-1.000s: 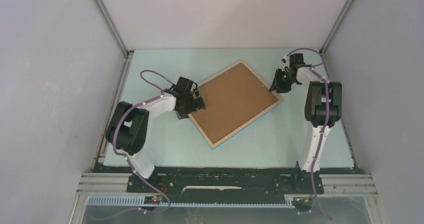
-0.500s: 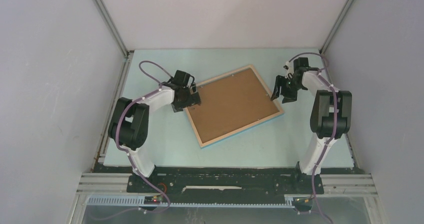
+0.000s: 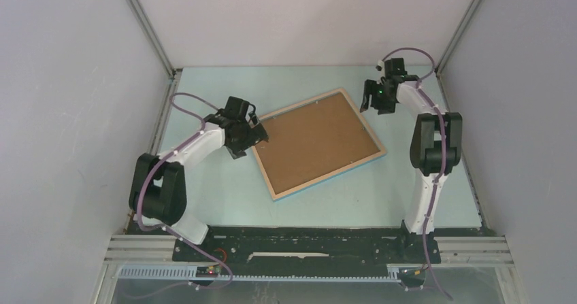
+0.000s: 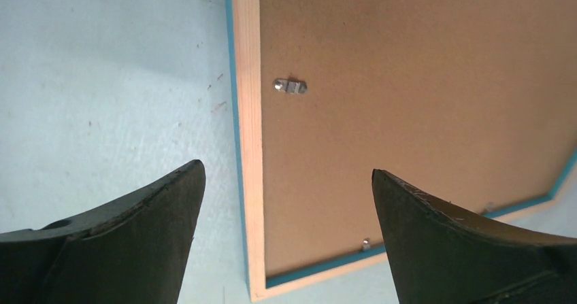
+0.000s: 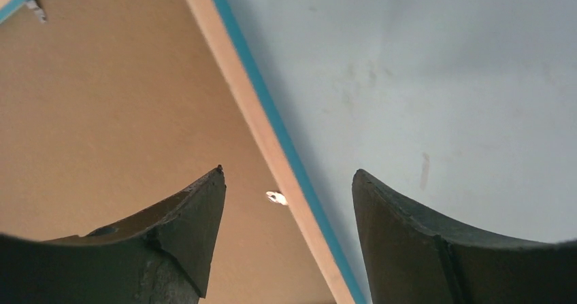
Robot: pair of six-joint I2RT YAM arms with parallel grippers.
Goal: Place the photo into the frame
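The frame (image 3: 330, 176) lies face down in the middle of the table, light wood rim up with a teal edge showing, and a brown backing board (image 3: 316, 141) fills it. The photo is out of view. My left gripper (image 3: 257, 132) is open at the frame's left side; in the left wrist view its jaws (image 4: 286, 166) span the wooden rim (image 4: 248, 147) near a metal clip (image 4: 290, 86). Open too, my right gripper (image 3: 369, 100) hovers by the far right corner, where its jaws (image 5: 289, 170) straddle the rim (image 5: 231, 79) without touching it.
Pale blue tabletop (image 3: 224, 188) surrounds the frame, closed in by white walls with metal corner posts (image 3: 146, 25). Small metal clips (image 5: 275, 197) sit along the backing board's edges. Both arm bases stand at the near edge.
The frame has turned a little on the table. My left gripper drew back to the frame's left edge. The right gripper opened wider and moved toward the far corner.
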